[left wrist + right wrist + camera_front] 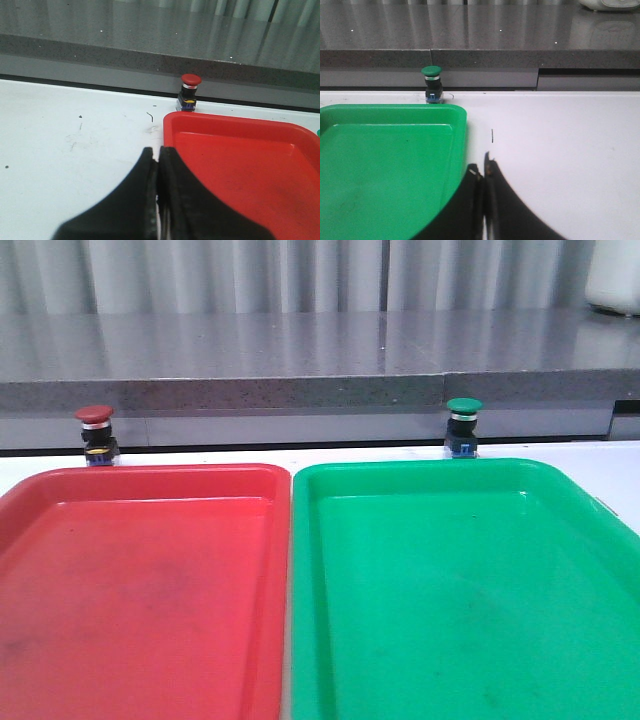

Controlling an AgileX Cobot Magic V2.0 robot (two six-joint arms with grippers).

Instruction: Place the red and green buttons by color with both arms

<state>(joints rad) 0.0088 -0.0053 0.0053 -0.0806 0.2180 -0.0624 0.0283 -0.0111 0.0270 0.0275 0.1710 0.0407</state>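
Observation:
The red button (96,433) stands upright on the white table just behind the red tray's (150,475) far left corner; it also shows in the left wrist view (189,92). The green button (463,425) stands upright behind the green tray's (430,468) far rim; it also shows in the right wrist view (432,83). My left gripper (158,150) is shut and empty, over the red tray's (172,120) left edge, well short of the red button. My right gripper (483,167) is shut and empty, beside the green tray's (462,117) right edge. Neither arm shows in the front view.
The two trays lie side by side and fill most of the table's front. A grey stone ledge (320,390) runs along the back, right behind both buttons. A white object (613,275) stands on the ledge at the far right.

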